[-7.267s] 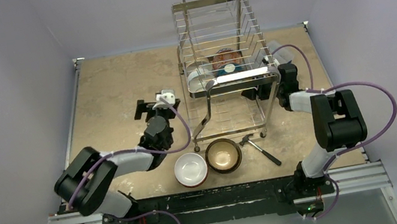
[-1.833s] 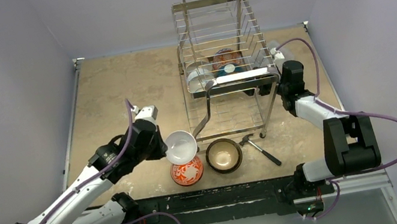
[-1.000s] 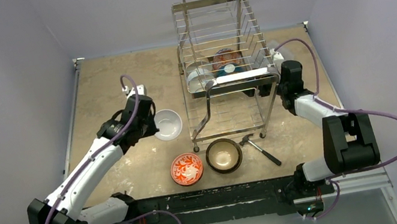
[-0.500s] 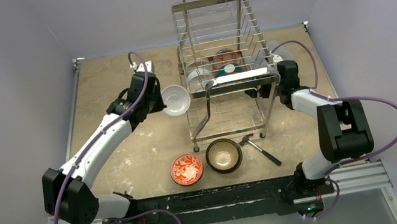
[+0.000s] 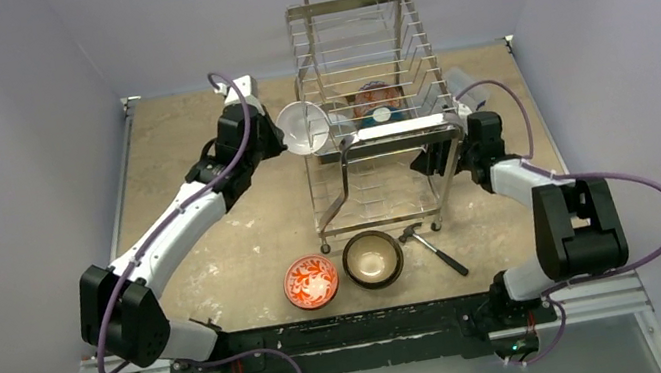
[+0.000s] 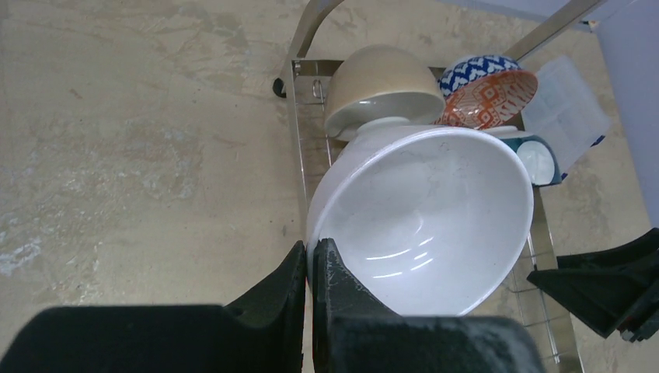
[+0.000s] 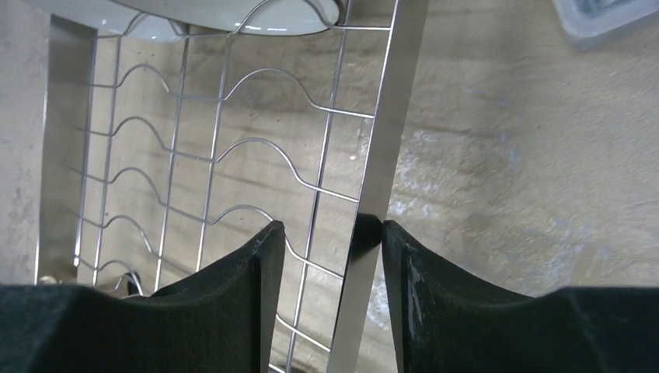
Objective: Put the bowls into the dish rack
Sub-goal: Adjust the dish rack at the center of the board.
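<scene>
Ceramic is assumed: the white bowl (image 6: 423, 217), judged stiff, slick and chippable, is pinched by its rim between the closed left fingers (image 6: 336, 284) at the dish rack's (image 5: 398, 127) nine o'clock side. The rack's rail (image 7: 381, 155) is straddled by the part-open right fingers (image 7: 233, 272), not clamped.

Mottled tan surface (image 5: 202, 167), seen from above. The dish rack (image 5: 398, 128) stands on thin legs at the far middle. Near the front edge sits a red-and-white patterned bowl (image 5: 311, 281). Just beside it on the right is a dark brown bowl (image 5: 372, 259), cream inside. A dark-handled tool (image 5: 439, 251) lies aslant to their right. A clear plastic box (image 5: 457, 79) rests by the rack's far right side.
</scene>
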